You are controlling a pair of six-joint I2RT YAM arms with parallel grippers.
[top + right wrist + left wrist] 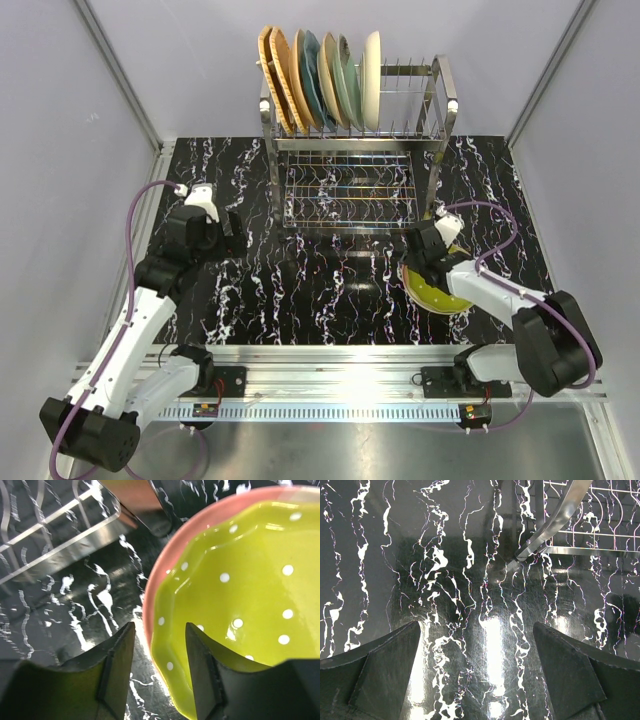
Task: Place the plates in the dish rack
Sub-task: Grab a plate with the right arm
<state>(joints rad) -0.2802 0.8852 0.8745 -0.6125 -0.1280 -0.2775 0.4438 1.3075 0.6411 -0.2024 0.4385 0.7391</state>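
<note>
So, the right gripper [160,629] is seen half spread at the dish rack's [443,100] front right, straddling the rim of one yellow-green dotted plate [240,595] stacked on one pink-edged plate [167,567]; nothing is pinched. The left gripper [476,626] is spread wide over the table [420,555] near the rack's front-left foot. At least eight plates [320,80] are stood in its top tier.

White shells along the left arm [140,325], chunky black cylinders at every joint. Same livery on the right arm [490,290]. Off the left, a thin left purple cable [135,215] in a long loop; off the right, a right purple cable [500,225] to match. White caps at both wrists. On the left gripper [476,630], matte black wedge fingers [385,672]; right gripper [159,627] the same grainy black. Black base plates [225,383] below, small orange tag [208,407] beside.
</note>
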